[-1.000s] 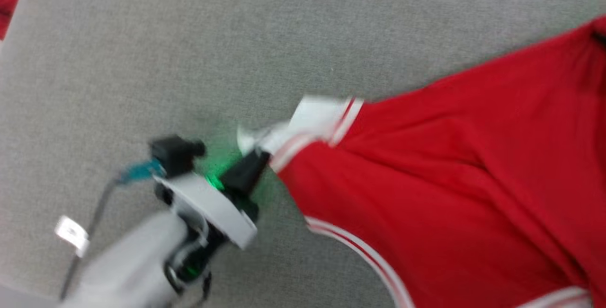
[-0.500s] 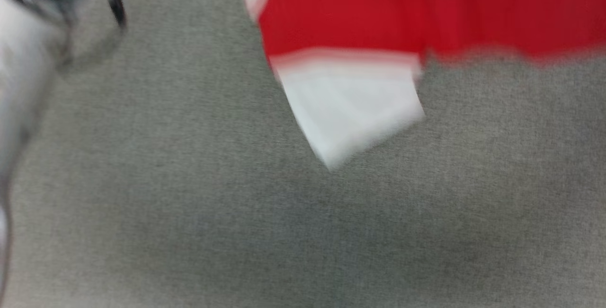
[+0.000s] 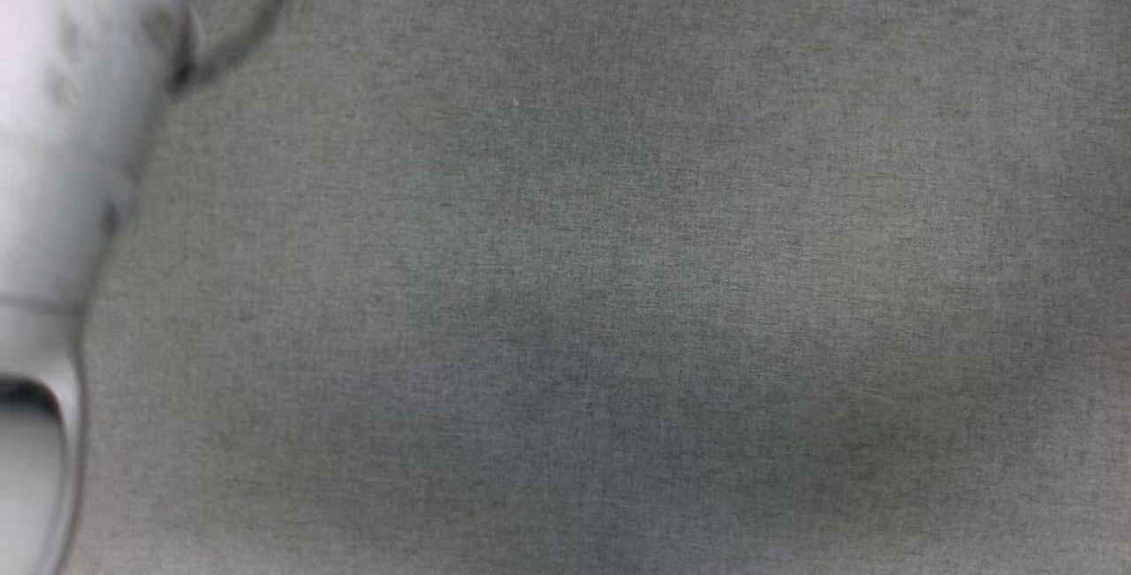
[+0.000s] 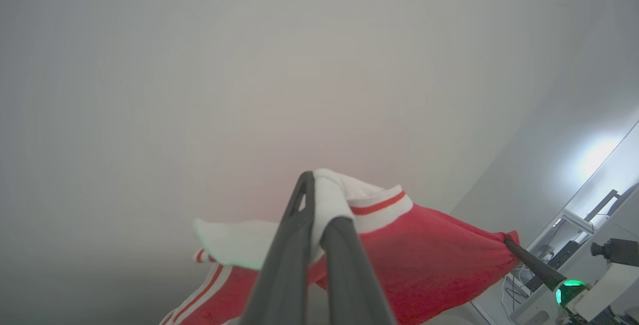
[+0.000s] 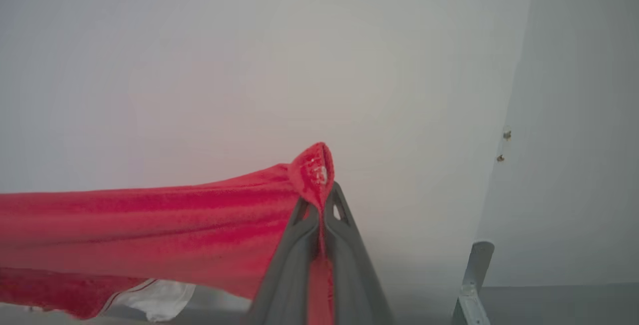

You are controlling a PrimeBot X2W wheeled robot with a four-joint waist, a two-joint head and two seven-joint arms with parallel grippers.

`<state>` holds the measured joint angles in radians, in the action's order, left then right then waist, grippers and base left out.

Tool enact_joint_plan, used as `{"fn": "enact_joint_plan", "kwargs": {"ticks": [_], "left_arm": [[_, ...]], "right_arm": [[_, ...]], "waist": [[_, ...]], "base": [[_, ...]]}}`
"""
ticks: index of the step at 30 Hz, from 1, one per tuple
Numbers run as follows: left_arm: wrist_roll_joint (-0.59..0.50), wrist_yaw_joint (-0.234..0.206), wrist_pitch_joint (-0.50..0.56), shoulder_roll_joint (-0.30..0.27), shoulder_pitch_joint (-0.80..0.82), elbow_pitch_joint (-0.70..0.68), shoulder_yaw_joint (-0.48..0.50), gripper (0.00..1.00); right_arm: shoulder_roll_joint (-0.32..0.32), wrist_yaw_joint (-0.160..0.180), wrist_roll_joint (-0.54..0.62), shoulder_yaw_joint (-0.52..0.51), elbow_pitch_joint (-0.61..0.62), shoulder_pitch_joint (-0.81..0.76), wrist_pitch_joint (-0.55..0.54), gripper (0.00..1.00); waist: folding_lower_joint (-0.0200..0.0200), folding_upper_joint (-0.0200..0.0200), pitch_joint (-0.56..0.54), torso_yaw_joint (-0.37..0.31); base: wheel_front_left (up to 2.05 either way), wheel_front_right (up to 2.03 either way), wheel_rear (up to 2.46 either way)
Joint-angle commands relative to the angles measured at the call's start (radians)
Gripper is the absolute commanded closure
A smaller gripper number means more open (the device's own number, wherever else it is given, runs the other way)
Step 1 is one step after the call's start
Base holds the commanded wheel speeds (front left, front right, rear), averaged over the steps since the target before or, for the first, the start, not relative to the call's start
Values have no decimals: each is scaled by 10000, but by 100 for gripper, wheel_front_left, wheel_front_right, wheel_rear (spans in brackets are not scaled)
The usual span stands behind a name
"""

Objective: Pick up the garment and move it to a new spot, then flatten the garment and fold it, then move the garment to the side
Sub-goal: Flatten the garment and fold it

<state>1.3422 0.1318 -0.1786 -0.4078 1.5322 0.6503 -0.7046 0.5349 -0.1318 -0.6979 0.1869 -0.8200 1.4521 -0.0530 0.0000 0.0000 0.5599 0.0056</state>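
The left fingers, long and dark, rise from the bottom of the left wrist view pressed together. They are clamped on a bunched white sleeve of the garment, a soft red short-sleeved shirt with white sleeves and red-and-white striped bands. The sleeve cloth wraps over the tip of the finger on that view's right. From this grip the red body runs taut through the air, off to the right of these fingers. Its far corner is pinched by the right fingers, with a small green light glowing on the wrist behind them. In the right wrist view the right fingers stand closed with a peak of red cloth nipped at their tips. There the shirt stretches away to their left, with white cloth hanging beneath it. A pale blank wall lies beyond both pairs, so both arms point roughly level. In the head view a pale, blurred forearm crosses the left edge above the grey woven counter.
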Motion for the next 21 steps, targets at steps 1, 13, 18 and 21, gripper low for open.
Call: {"fn": "enact_joint_plan", "kwargs": {"ticks": [1, 13, 18, 21], "left_arm": [[240, -28, -272, -181, -599, -334, -19, 100], [134, -23, -873, -976, -6721, -4181, 625, 100], [-820, -23, -867, -1070, -9059, -5468, 1346, 100], [-1243, -22, -869, -1164, -10293, -6075, 1718, 100]], "right_arm": [[187, 21, -353, 193, 200, -572, 10, 100], [1566, 18, -2605, 1492, 3427, -5963, -358, 100], [2177, 18, -3100, 1118, 4848, -8243, -646, 100], [2408, 18, -3215, 670, 5723, -9577, -812, 100]], "waist": [[0, 0, -16, 18], [0, 0, -713, -50], [0, 0, -1247, -138], [0, 0, -1549, -203]], "base": [[0, 0, 0], [0, 0, 0], [0, 0, 0], [0, 0, 0]]}}
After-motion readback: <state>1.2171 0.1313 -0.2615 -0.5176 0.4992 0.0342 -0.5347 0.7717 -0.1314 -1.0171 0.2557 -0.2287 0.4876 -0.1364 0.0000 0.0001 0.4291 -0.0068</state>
